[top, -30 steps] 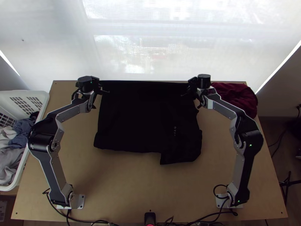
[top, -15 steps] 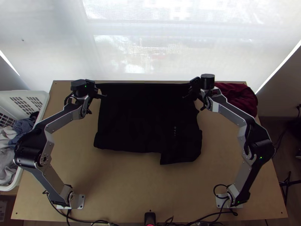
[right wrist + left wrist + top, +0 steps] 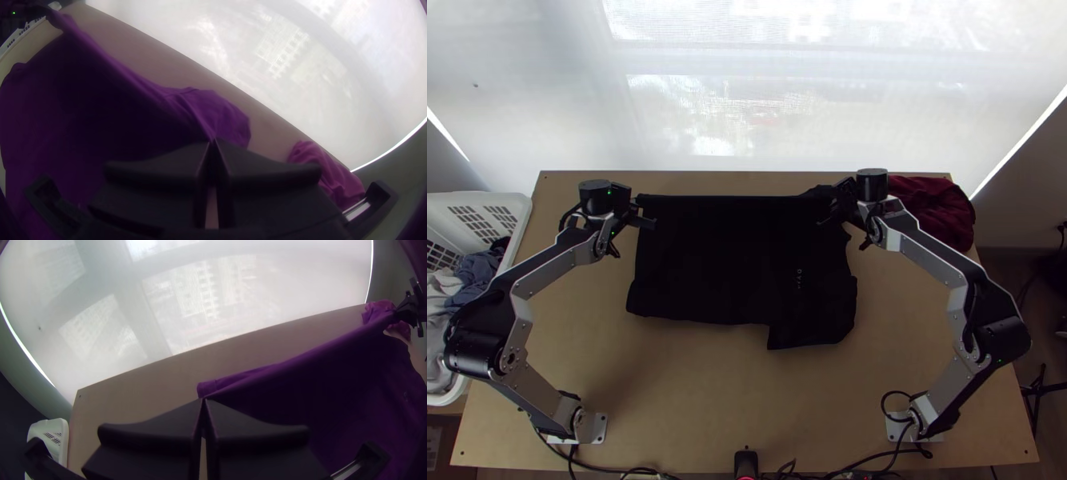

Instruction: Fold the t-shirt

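Two spots on the far edge of the dark t-shirt [image 3: 739, 264], which lies mostly on your wooden table [image 3: 707, 400], are pinched by your left gripper [image 3: 203, 400] and right gripper [image 3: 213, 141], set well apart, likely so it folds over straight without sagging.

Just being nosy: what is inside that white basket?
Crumpled blue-grey cloth and pale grey cloth lie in the white basket; whatever is beneath them is covered.

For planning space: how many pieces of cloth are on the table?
2: the black cloth t-shirt, across the middle of the light wooden table; the dark red bunched cloth, at its far right corner. More could be hidden underneath.
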